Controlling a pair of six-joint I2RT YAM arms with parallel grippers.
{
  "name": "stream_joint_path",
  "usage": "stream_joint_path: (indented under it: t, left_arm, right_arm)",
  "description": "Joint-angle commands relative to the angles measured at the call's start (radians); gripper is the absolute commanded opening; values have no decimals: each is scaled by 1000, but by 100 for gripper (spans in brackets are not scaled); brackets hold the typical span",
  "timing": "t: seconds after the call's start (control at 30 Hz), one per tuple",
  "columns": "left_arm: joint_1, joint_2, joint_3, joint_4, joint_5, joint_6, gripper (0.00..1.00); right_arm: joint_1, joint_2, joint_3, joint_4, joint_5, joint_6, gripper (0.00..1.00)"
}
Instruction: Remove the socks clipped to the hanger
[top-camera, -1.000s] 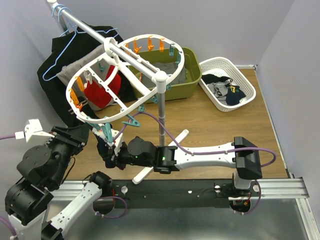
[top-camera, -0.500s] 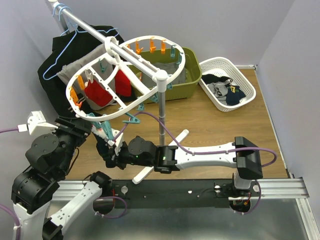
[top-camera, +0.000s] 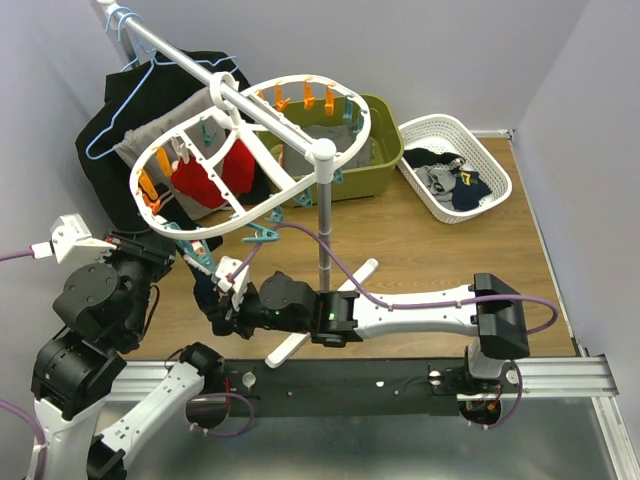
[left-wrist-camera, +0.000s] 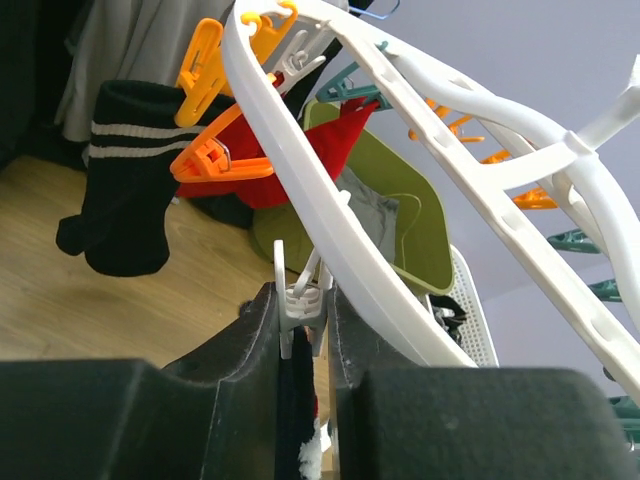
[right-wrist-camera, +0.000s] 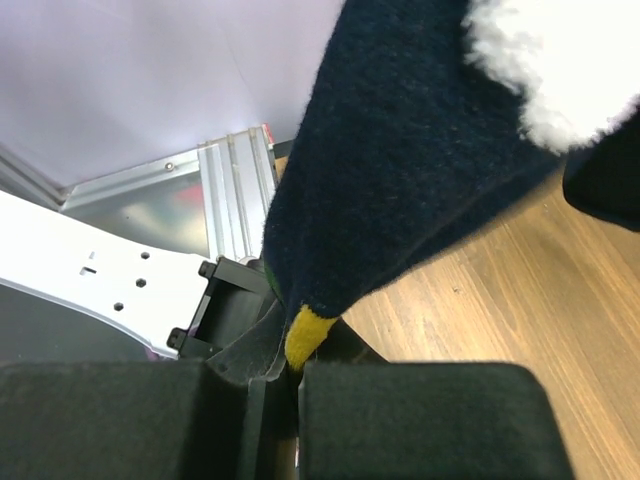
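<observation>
Wooden desk (top-camera: 430, 250) below; hanger (left-wrist-camera: 290, 190) near rim over both hands. Left hand (left-wrist-camera: 300, 325) squeezes white peg (left-wrist-camera: 297, 290); navy sock (right-wrist-camera: 400, 180) hangs straight down from it, toe clenched in right hand (right-wrist-camera: 290, 375) underneath.

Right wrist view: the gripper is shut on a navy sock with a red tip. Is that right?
Not quite. The tip of the navy sock pinched in the right gripper is yellow, not red, as the right wrist view shows. The rest of the statement holds.

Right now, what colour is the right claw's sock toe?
Yellow, on a navy sock; right wrist view.
</observation>
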Motion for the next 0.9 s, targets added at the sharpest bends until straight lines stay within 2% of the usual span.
stream_joint_path:
  t: [0.0,0.07,0.17,0.33,0.47,0.6,0.87]
  left_arm:
    - [-5,-25,-18,88,-41,36,14]
    - [-6,-28,-18,85,-43,38,5]
    - [-6,-30,-17,86,-41,47,0]
    - [-6,-30,-20,100,-23,67,0]
    - [-6,-40,-43,128,37,113,0]
    - [-6,-100,-96,216,137,176,0]
    - [-5,-131,-116,258,183,227,0]
  right_arm:
    - [3,-48,-25,-7,-14,10,1]
    - [3,-51,-32,-9,-11,15,1]
    - [3,-60,-48,-12,-6,22,1]
    - [3,-79,-74,-56,-6,39,1]
    - [17,-121,-122,-165,58,62,1]
    - [29,-251,-234,-249,153,98,1]
    - [34,-531,-484,-341,328,248,1]
